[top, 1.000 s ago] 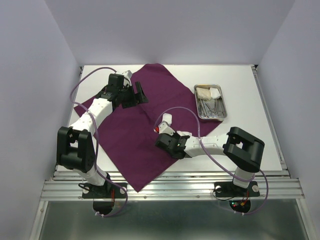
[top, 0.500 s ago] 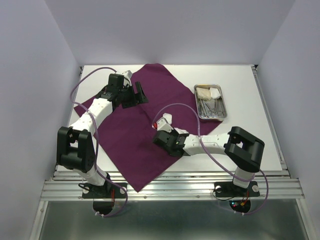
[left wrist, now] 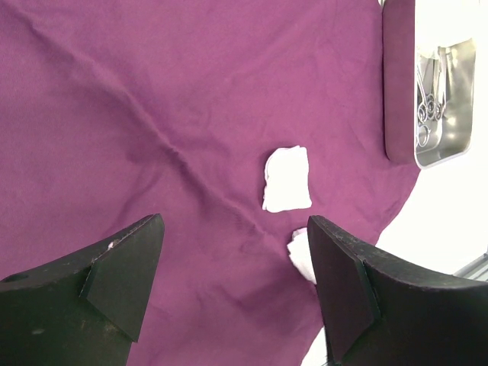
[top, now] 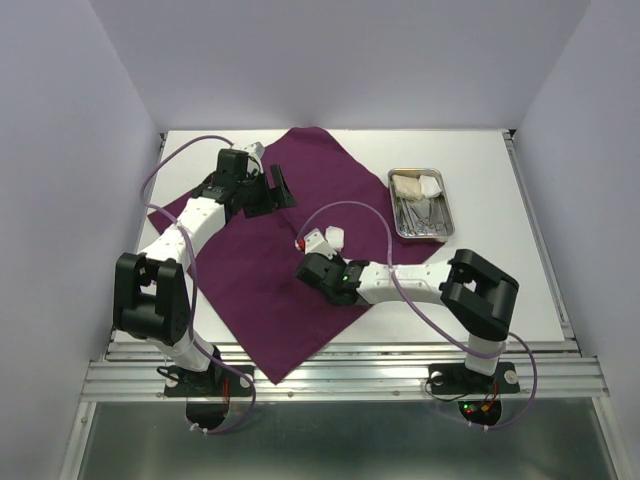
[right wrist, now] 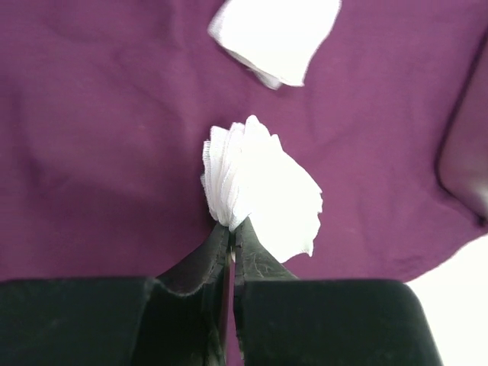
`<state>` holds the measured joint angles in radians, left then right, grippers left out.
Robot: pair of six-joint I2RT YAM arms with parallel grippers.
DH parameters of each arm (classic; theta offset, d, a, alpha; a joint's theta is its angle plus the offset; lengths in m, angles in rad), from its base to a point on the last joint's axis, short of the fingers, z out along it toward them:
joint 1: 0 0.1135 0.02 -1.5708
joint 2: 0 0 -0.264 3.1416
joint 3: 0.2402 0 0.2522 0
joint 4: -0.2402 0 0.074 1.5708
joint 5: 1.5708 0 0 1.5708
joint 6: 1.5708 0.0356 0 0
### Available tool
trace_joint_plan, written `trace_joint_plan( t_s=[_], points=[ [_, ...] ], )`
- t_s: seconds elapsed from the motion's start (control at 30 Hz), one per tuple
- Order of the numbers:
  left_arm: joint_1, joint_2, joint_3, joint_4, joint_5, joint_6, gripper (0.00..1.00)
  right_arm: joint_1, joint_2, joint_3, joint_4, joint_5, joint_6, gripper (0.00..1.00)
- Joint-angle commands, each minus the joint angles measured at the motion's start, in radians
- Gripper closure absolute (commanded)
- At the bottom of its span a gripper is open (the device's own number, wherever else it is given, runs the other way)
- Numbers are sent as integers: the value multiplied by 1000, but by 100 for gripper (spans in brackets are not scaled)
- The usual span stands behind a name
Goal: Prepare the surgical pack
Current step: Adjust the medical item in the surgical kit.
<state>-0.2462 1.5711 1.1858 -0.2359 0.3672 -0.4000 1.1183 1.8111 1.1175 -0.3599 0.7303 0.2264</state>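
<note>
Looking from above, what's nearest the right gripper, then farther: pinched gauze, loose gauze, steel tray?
1. Pinched gauze: in the right gripper tips.
2. Loose gauze: just beyond, on the purple cloth.
3. Steel tray: farthest, right of the cloth.

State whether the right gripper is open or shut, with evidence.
Shut: the right gripper pinches a white gauze wad by its edge, no gap showing, purple cloth beneath.

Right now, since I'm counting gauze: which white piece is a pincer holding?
The fanned gauze wad, pinched at its edge by the shut right pincer. The flat gauze square just beyond lies loose on the purple cloth.
</note>
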Motion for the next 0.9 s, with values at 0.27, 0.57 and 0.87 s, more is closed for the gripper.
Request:
trace_joint_plan(
  t_s=[0.27,0.57,0.87],
  points=[
    [12,-52,-12,24,10,20,13,-46,-35,104,-2,-184,16,42],
    [13,-54,-17,27,12,20,13,-196,-173,73,25,-402,36,42],
    [13,-63,-18,26,12,18,13,-449,-182,24,30,-782,11,39]
  ],
)
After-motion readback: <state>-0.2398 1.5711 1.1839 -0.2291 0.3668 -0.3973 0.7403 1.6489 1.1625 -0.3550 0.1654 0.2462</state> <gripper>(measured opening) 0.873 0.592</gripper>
